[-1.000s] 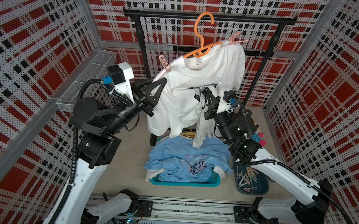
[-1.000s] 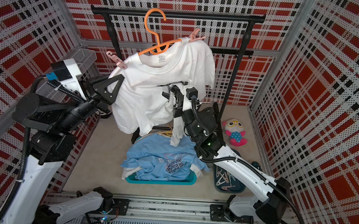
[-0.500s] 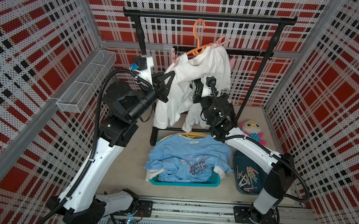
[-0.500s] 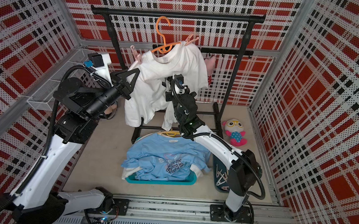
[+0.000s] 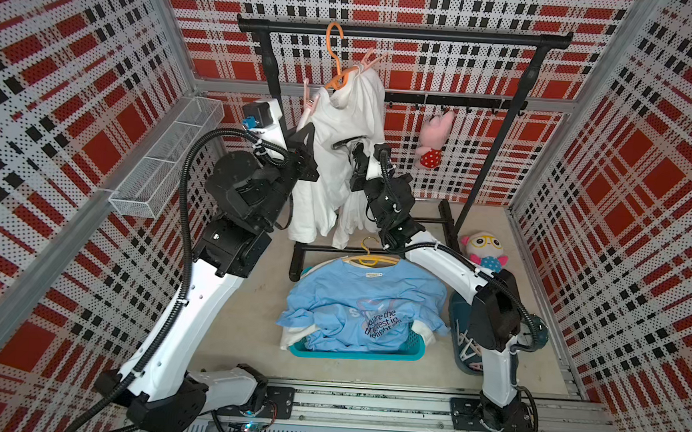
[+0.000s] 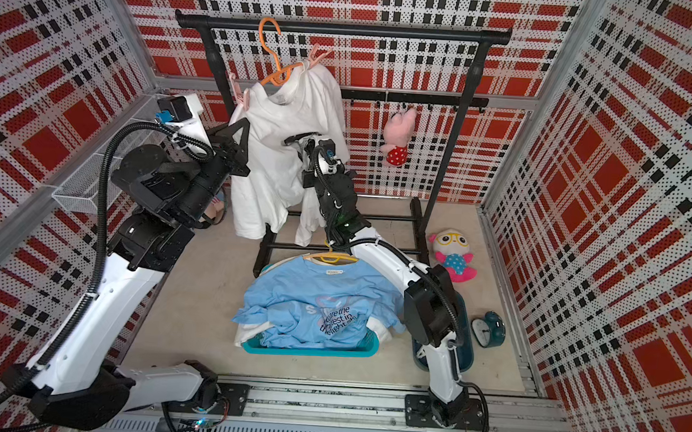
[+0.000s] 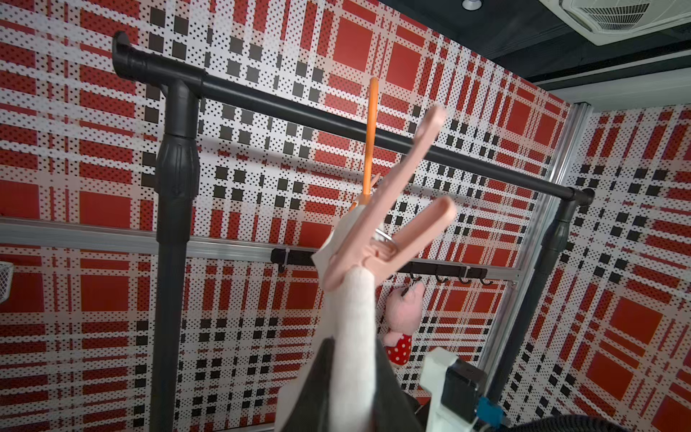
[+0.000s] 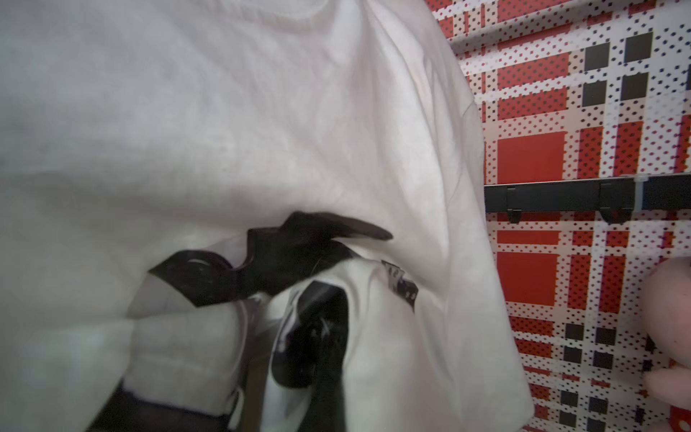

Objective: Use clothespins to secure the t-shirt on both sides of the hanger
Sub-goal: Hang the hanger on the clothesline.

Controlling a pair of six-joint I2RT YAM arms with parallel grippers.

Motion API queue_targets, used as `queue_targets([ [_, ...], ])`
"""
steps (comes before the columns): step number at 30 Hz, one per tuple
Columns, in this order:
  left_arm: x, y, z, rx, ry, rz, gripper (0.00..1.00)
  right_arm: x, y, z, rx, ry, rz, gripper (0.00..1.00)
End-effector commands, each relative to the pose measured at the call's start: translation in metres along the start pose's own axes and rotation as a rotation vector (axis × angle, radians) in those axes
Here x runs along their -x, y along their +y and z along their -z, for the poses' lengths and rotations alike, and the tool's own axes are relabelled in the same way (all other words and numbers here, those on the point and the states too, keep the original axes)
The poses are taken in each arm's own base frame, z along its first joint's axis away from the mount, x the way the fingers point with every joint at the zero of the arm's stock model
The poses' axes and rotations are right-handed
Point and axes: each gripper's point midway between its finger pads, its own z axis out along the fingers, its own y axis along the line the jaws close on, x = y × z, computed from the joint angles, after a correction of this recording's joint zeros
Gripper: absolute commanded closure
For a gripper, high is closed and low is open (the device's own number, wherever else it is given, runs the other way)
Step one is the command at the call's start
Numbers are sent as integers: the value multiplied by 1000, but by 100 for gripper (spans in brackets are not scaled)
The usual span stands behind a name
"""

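The white t-shirt (image 5: 341, 141) and orange hanger (image 5: 339, 78) have moved back toward the rail (image 5: 432, 34).

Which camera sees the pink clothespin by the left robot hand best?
The left wrist view: the clothespin is close up, clipped on the white t-shirt. In both top views the clothespin is tiny at the shirt's shoulder. The right wrist view shows mostly cloth.
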Motion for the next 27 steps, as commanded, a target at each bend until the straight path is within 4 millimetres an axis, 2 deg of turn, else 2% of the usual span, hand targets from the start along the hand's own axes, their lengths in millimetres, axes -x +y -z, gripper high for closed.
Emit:
queue_targets([
  [1,49,6,4,30,-157,16,100,27,13,-6,69,-94,-91,100],
  [10,59,22,-10,86,-176,-7,100,8,45,-8,148,-59,-162,100],
  [18,53,43,-24,178,-150,-62,100,-6,59,-9,193,-35,-173,100],
  [27,40,56,-34,214,-112,-84,100,-21,61,-10,197,3,-168,100],
])
